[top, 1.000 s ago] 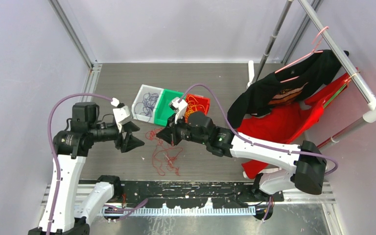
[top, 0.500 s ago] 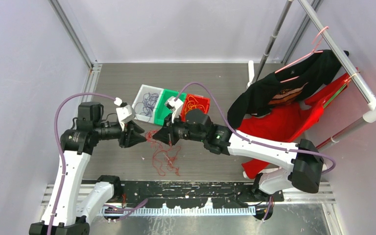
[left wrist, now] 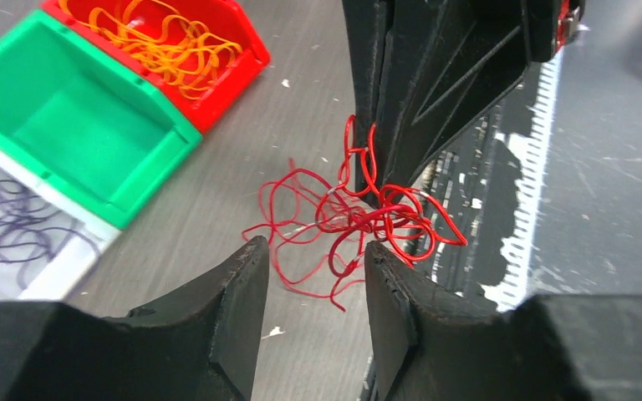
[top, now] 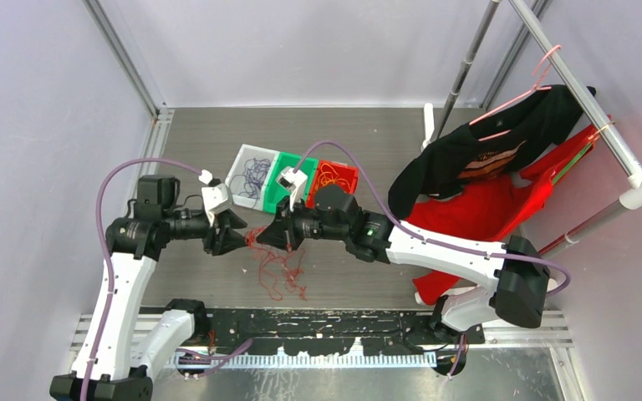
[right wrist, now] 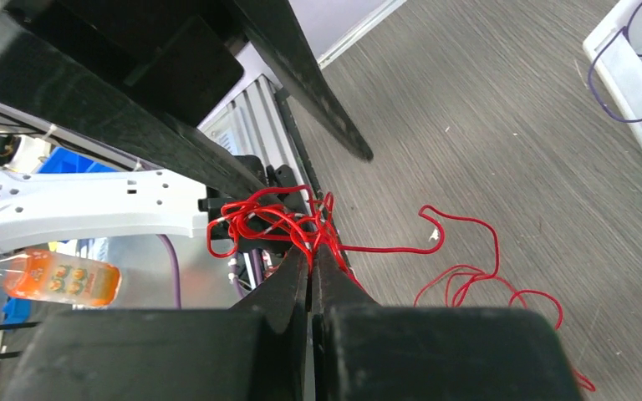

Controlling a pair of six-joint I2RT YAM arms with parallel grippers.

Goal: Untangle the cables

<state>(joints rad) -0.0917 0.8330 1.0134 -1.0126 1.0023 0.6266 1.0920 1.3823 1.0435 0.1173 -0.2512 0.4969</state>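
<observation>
A tangle of red cables [top: 274,261] hangs from my right gripper [top: 281,236] and trails onto the grey table; it also shows in the left wrist view [left wrist: 359,213] and the right wrist view [right wrist: 272,219]. My right gripper [right wrist: 311,251] is shut on the red cables, holding the knot above the table. My left gripper [top: 236,236] is open, its fingers [left wrist: 247,276] just short of the knot, facing the right gripper. Purple cables [top: 255,177] lie in the white bin. Orange-yellow cables [top: 334,177] lie in the red bin [left wrist: 234,50].
Three bins stand in a row behind the grippers: white [top: 241,172], green [top: 277,197] with nothing in it, and red [top: 348,172]. Black and red garments [top: 476,175] hang on a rack at the right. A black rail [top: 318,322] runs along the table's near edge.
My left gripper has barely moved. My right gripper has moved left with the red cables, so the two grippers are now close together.
</observation>
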